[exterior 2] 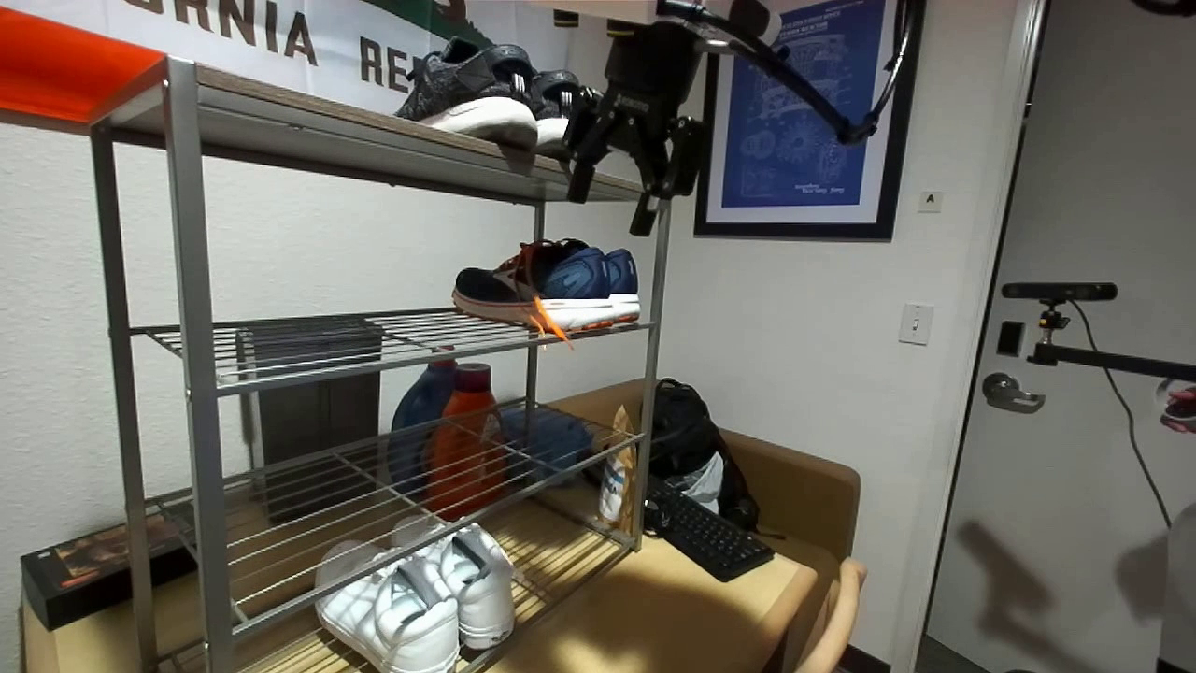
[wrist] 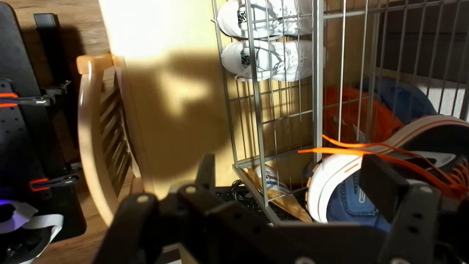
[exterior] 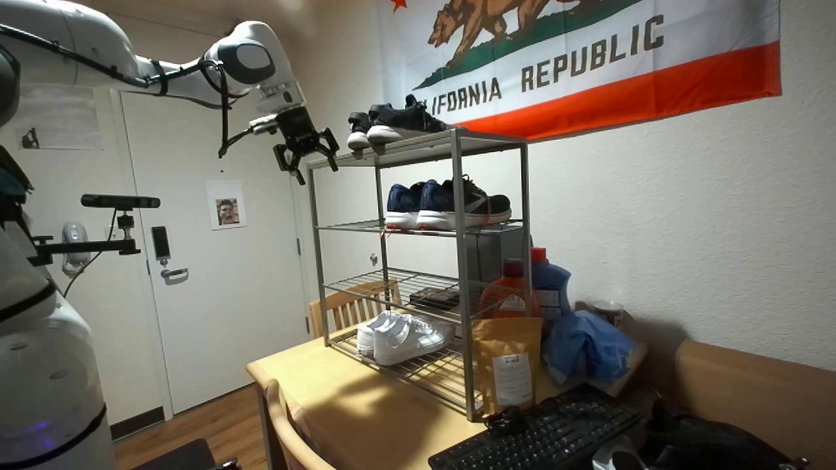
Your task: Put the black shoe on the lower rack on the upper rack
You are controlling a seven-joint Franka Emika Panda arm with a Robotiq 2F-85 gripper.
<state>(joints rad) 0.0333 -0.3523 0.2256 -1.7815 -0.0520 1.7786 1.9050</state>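
White glare beside soft shadow across the table

Both exterior views stand back and share the shelf and flag, from opposite ends. The wrist view is close, looking down past the end effector at the bench.

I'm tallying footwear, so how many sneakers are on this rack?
6: two black sneakers on the top tier, two blue-and-black sneakers on the second tier, two white sneakers on the bottom tier. None seems hidden.
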